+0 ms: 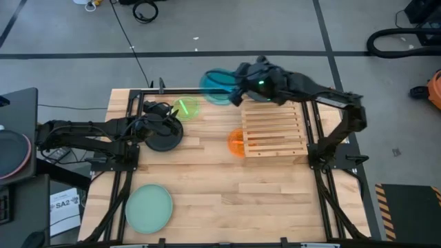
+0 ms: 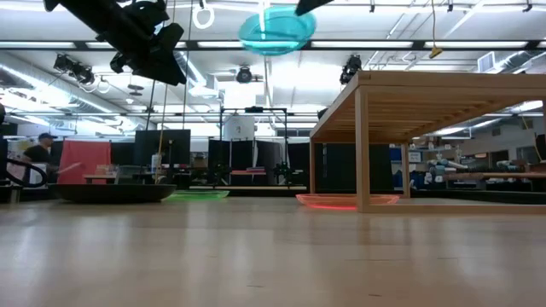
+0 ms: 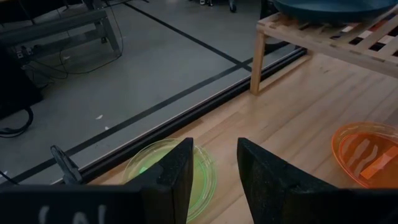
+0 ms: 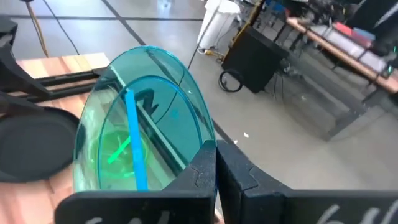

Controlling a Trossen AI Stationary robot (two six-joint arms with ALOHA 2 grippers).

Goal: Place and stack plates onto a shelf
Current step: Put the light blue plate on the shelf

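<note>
While we look down from the high view, we list the scene from the largest thing to the smallest.
Table point(image 1: 207, 179): we see a wood-plank top carrying everything below.
Shelf point(image 1: 275, 131): we find the slatted rack at the right, toward the far edge, with a dark teal plate point(image 3: 329, 9) on its far end.
Mint plate point(image 1: 149, 208): it lies alone near the left front corner.
Black plate point(image 1: 165, 140): it lies flat at the left, under the left arm's wrist.
Cyan plate point(image 1: 216, 86): we see it raised in the air beyond the table's far edge, just left of the shelf.
Green plate point(image 1: 185, 108): it lies flat at the far edge, beside the black one.
Orange plate point(image 1: 237, 142): it lies partly under the shelf's left side.
Right gripper point(image 4: 216, 163): its fingers are pinched on the cyan plate's rim.
Left gripper point(image 3: 214, 168): we see its fingers slightly apart, holding nothing, above the green plate.
</note>
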